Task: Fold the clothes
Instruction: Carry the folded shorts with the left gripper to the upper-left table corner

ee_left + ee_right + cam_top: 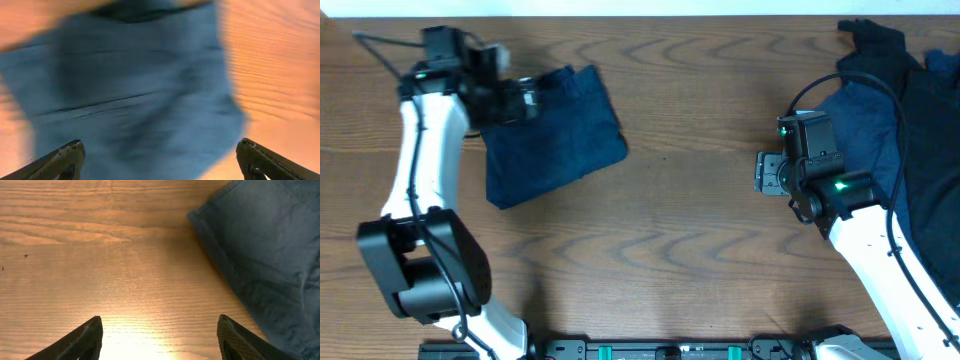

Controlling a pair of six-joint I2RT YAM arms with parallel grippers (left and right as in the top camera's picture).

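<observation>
A folded mid-blue garment (pixel 555 135) lies on the wooden table at the left. My left gripper (pixel 525 98) hovers over its upper left part, open and empty; in the left wrist view the blue cloth (pixel 135 95) fills the frame between the spread fingers (pixel 160 155), blurred. A pile of dark navy clothes (pixel 910 120) lies at the right edge. My right gripper (pixel 765 172) is open and empty over bare wood just left of the pile; the right wrist view shows a blue cloth edge (pixel 265 255) beyond its right finger (pixel 159 335).
The wooden table (pixel 700 230) spans the view. A dark rail (pixel 660 350) runs along the front edge. The navy pile reaches the table's back right corner (pixel 870 40).
</observation>
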